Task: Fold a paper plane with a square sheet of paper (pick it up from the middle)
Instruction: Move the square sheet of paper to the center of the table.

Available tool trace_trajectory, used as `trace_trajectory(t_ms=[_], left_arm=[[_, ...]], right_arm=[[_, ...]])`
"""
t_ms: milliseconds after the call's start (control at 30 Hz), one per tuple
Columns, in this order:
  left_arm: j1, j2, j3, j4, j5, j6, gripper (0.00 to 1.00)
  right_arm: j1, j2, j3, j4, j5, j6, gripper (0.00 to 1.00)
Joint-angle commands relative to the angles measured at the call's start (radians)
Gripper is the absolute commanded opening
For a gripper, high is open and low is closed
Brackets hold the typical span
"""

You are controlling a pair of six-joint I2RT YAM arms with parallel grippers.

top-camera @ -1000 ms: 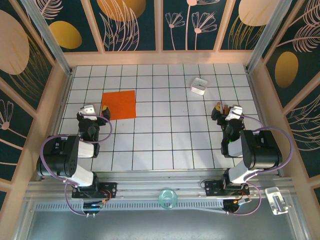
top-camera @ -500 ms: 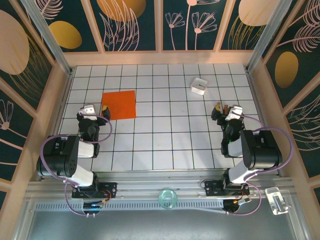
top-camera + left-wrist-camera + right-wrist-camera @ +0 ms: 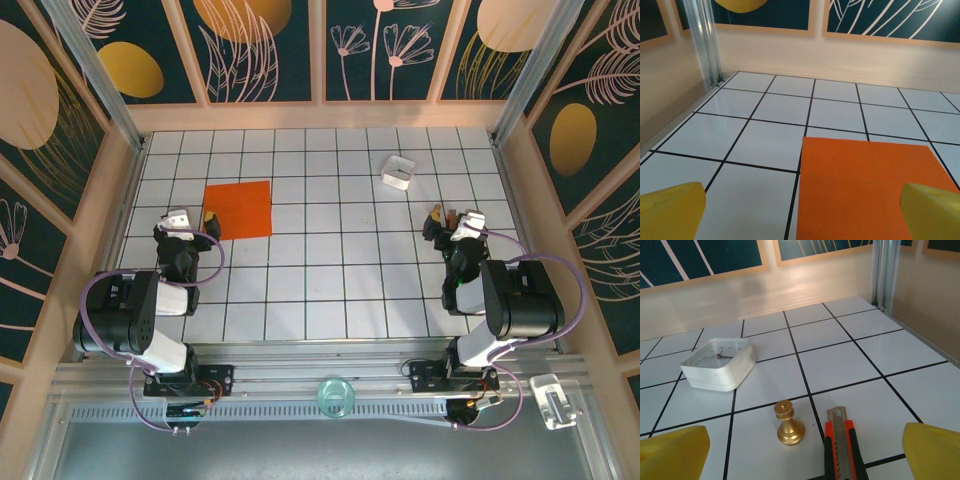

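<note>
Left claw (image 3: 194,218) spread wide, square sheet of paper (image 3: 238,209) flat just ahead, right claw (image 3: 452,217) likewise

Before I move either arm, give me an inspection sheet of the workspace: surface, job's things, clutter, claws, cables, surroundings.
Surface: white tiled table with black grid lines; nothing spilled seen.
Job's things: orange paper sheet, flat and unfolded, far left, just ahead of the left claw; no plane yet.
Clutter: white clock, far right; gold chess pawn and orange utility knife side by side ahead of the right claw.
Claws: both open and empty.
Cables: purple cables looped at both arms, off the paper.
Surroundings: dark leaf-patterned wall panels on three sides.
</note>
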Motion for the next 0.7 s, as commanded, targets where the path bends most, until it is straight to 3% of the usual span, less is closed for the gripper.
trace_trajectory(t_ms=[0,167,267,400,500,567,667], left_arm=[[0.005,-0.075,-0.015,0.022,-0.076,-0.022,0.99],[0.006,-0.29,0.075,-0.366,-0.236,-0.172,0.99],[0.005,-0.356,0.111,-0.504,-0.11,-0.279,0.99],[0.001,-0.423,0.203,-0.795,0.056,-0.472,0.99],[-0.102,-0.412,0.296,-1.036,0.061,-0.482,0.99],[-0.178,-0.365,0.372,-1.204,0.026,-0.468,0.99],[-0.235,-0.271,0.447,-1.359,0.021,-0.459,0.99]], right_arm=[[0.02,-0.058,0.019,-0.022,0.045,-0.038,0.99],[0.016,-0.307,0.148,-0.411,0.156,0.06,0.99],[0.0,-0.393,0.268,-0.738,0.267,0.241,0.99],[0.015,-0.465,0.332,-0.981,0.082,0.342,0.98],[0.162,-0.503,0.344,-1.076,0.034,0.352,0.99],[0.307,-0.5,0.377,-1.141,0.102,0.321,0.98],[0.435,-0.459,0.425,-1.192,0.126,0.324,0.99]])
